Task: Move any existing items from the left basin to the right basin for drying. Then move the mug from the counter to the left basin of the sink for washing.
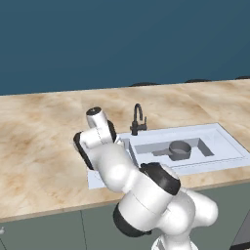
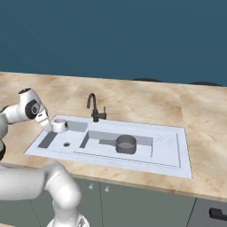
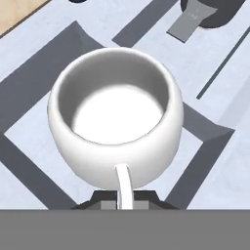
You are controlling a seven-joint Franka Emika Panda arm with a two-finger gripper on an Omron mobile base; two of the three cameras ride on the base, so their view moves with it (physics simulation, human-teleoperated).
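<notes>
Mug (image 3: pixel 115 128) was held upright by its handle in the closed gripper (image 3: pixel 123 197), suspended over the left basin (image 2: pixel 49 139) of the sink (image 2: pixel 170 155), at 9 o'clock from the faucet (image 2: pixel 94 108). Risk judged: handle-only grip is thin, so the mug could be swung or slipped, or clipped on the basin wall if lowered off-centre. Mug was seen as squat, white, rounded, grey-shaded inside. Pan (image 2: pixel 126 144) was already sitting in the right basin (image 2: pixel 168 144).

Plain dark teal-blue wall (image 1: pixel 122 39) behind, grey-green cabinet fronts (image 2: pixel 146 204) below, even flat light, no shadows of note
</notes>
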